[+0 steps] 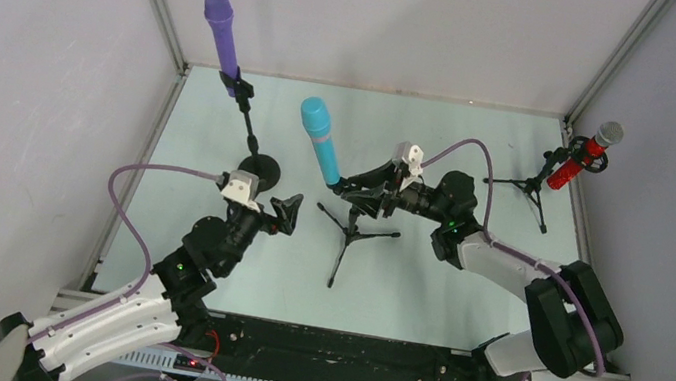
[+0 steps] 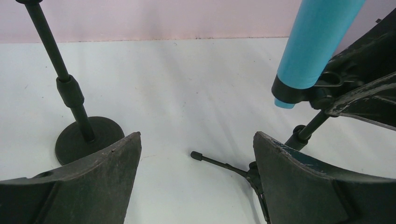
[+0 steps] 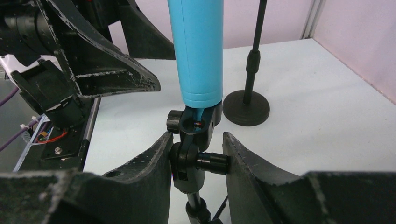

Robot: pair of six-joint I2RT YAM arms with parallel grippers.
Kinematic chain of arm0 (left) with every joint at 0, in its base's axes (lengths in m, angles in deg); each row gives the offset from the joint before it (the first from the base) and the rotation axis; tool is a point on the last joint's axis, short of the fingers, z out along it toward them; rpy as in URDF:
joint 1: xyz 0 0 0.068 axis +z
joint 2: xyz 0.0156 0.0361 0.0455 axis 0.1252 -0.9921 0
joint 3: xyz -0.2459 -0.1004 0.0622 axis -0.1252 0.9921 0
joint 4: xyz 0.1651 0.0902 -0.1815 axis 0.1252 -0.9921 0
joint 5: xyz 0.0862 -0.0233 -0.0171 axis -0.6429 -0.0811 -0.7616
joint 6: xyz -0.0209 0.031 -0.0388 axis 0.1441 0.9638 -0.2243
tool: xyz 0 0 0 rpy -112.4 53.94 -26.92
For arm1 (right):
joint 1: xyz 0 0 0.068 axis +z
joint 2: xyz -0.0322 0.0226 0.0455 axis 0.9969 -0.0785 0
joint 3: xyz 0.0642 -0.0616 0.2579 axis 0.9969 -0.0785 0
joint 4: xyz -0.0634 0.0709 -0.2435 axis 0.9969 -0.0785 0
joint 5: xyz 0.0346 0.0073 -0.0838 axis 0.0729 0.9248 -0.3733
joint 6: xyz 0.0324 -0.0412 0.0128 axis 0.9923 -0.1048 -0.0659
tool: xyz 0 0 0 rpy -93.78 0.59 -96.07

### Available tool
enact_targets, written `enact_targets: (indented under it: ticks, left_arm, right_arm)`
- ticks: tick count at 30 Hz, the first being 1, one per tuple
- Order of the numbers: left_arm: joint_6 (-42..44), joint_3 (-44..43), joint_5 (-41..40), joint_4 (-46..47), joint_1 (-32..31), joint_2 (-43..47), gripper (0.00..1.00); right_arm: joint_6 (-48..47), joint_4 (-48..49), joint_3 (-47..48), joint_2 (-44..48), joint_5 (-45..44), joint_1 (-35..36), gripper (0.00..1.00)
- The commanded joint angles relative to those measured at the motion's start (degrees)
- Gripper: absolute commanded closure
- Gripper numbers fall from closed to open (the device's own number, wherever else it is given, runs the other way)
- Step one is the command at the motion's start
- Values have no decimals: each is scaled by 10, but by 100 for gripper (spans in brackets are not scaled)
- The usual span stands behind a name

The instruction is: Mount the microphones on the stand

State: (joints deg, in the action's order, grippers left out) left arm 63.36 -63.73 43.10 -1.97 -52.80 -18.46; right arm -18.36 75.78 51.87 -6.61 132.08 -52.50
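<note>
My right gripper [image 3: 196, 156] has its jaws clamped on the black plastic swivel joint [image 3: 189, 161] of the thin black tripod stand [image 1: 352, 235]. One finger sits on each side, and the small knob rests against the right-hand one. The smooth teal stick microphone [image 3: 196, 51] stands directly above those jaws, its butt end seated in the clip on top of the joint. Its long axis runs close to upright. The head points up and tips a little to the left in the overhead view, and the tail points down into the clip. My left gripper [image 2: 196, 138] hangs with its jaws wide apart and nothing between them. The microphone is ahead of them and off to their right.

I judge the step in hand to be steadying this mount or setting its angle. To do it well I'd hold the joint firmly without twisting it and move slowly so the light tripod doesn't tip. Before letting go I'd check that the microphone is fully home in the clip.
</note>
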Motion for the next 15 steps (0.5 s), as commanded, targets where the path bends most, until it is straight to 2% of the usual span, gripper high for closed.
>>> enact_targets:
  ticks: [1,15]
  left_arm:
    - [-12,2,4,12,3,4,7]
    - [-6,-1,37,13,3,-3,7]
  right_arm:
    - [-18,-9,41,49,-14,10,100]
    - [-51,-121,97,125,-64,23,100]
